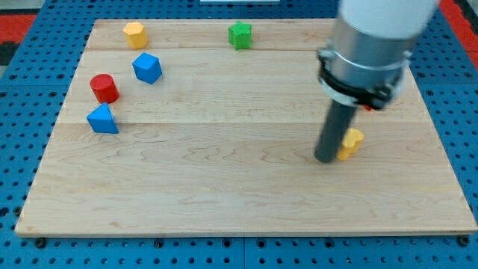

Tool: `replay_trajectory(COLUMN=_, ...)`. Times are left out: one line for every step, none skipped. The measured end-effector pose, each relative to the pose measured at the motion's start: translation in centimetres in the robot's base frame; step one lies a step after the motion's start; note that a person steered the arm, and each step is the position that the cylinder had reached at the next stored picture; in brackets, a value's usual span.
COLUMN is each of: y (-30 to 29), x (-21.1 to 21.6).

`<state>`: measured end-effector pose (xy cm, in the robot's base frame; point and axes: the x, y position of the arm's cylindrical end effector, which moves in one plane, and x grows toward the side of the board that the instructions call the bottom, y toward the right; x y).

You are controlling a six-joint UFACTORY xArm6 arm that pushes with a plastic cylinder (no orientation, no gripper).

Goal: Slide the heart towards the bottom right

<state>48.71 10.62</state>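
1. Seven coloured blocks can be made out on the wooden tabletop, which lies on a blue perforated base.
2. My tip stands right of centre, toward the right edge, touching the left side of a yellow block; its shape is partly hidden by the rod, so whether it is the heart cannot be told.
3. No pincer is fitted; the arm ends in a plain dark rod, so there is nothing to open or close.
4. A sliver of a red block shows just behind the arm's collar, shape hidden.
5. Near the top edge sit a green block, roughly star-shaped, at the middle, and a yellow hexagonal block toward the top left corner.
6. Along the left side, a blue block, a red cylinder and a blue triangular block cluster near one another, well apart from my tip.
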Motion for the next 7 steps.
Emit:
replay_trajectory(y=3.3, x=-3.1)
replay_trajectory(y=8.2, x=0.3)
replay_trajectory(y=9.8, x=3.5)
replay_trajectory(y=11.6, x=-1.5)
replay_trajectory(y=7.4, x=-3.8)
replay_trajectory(y=4.3, x=-4.8)
replay_trajectory(y=1.6, x=-4.6)
